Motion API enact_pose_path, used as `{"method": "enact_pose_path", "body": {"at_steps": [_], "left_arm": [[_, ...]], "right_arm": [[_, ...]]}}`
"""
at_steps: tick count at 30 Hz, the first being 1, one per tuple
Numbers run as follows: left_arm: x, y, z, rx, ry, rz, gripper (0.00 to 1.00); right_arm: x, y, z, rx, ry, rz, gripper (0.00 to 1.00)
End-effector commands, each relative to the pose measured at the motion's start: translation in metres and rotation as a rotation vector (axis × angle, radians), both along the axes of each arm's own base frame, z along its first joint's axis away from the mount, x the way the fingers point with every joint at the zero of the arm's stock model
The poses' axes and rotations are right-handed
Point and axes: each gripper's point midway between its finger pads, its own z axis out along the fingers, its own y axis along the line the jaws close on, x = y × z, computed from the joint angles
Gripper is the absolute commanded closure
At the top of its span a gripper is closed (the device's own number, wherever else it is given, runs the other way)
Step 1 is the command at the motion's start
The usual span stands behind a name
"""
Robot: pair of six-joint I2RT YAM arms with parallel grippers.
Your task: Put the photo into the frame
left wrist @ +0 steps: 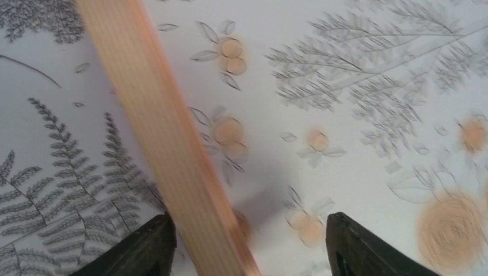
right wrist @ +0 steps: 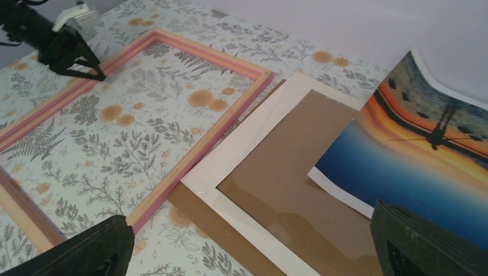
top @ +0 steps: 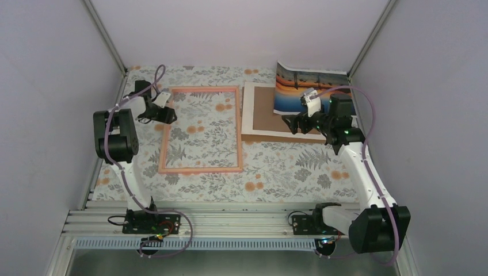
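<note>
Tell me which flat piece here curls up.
The sunset photo: its far edge bends up; the pink frame, white mat and brown board lie flat.

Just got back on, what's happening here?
The left hand is open astride the frame at its left rail near the far corner; the frame lies flat on the table with nothing in it. The right hand hovers open over the mat and brown board. The photo rests unheld on the board, its far end curling up.
</note>
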Motion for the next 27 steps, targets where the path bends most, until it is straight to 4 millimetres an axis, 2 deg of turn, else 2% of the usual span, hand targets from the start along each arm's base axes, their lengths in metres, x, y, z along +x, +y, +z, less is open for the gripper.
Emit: {"method": "enact_pose_path", "body": {"at_steps": [1, 2, 3, 6, 9, 14, 16, 17, 20, 23, 27], "left_arm": [[0.001, 0.0, 0.058, 0.05, -0.17, -0.007, 0.22], [0.002, 0.002, 0.073, 0.067, -0.215, -0.005, 0.08], [0.002, 0.002, 0.087, 0.079, -0.254, -0.005, 0.01], [0.003, 0.005, 0.131, 0.113, -0.363, -0.006, 0.0], [-0.001, -0.004, 0.182, 0.142, -0.486, -0.045, 0.0], [-0.007, -0.039, 0.243, 0.255, -0.649, -0.124, 0.0], [-0.007, -0.059, 0.265, 0.286, -0.714, -0.138, 0.0], [-0.006, -0.072, 0.276, 0.27, -0.737, -0.143, 0.0], [0.005, -0.087, 0.311, 0.165, -0.755, -0.08, 0.0], [0.015, -0.112, 0.324, 0.052, -0.708, -0.176, 0.0], [0.03, -0.152, 0.317, -0.049, -0.636, -0.22, 0.0]], "right_arm": [[0.004, -0.006, 0.028, 0.046, -0.05, -0.015, 0.0], [0.004, -0.007, 0.033, 0.047, -0.06, -0.016, 0.0], [0.005, -0.009, 0.037, 0.046, -0.07, -0.017, 0.0], [0.007, -0.015, 0.049, 0.038, -0.093, -0.032, 0.0], [0.008, -0.022, 0.06, 0.032, -0.103, -0.038, 0.0], [0.011, -0.031, 0.071, 0.038, -0.087, -0.026, 0.0], [0.013, -0.036, 0.073, 0.04, -0.075, -0.025, 0.0], [0.014, -0.038, 0.073, 0.041, -0.066, -0.026, 0.0], [0.017, -0.044, 0.071, 0.047, -0.041, -0.024, 0.0], [0.021, -0.051, 0.063, 0.055, -0.012, -0.027, 0.0], [0.025, -0.056, 0.046, 0.084, 0.05, -0.014, 0.0]]}}
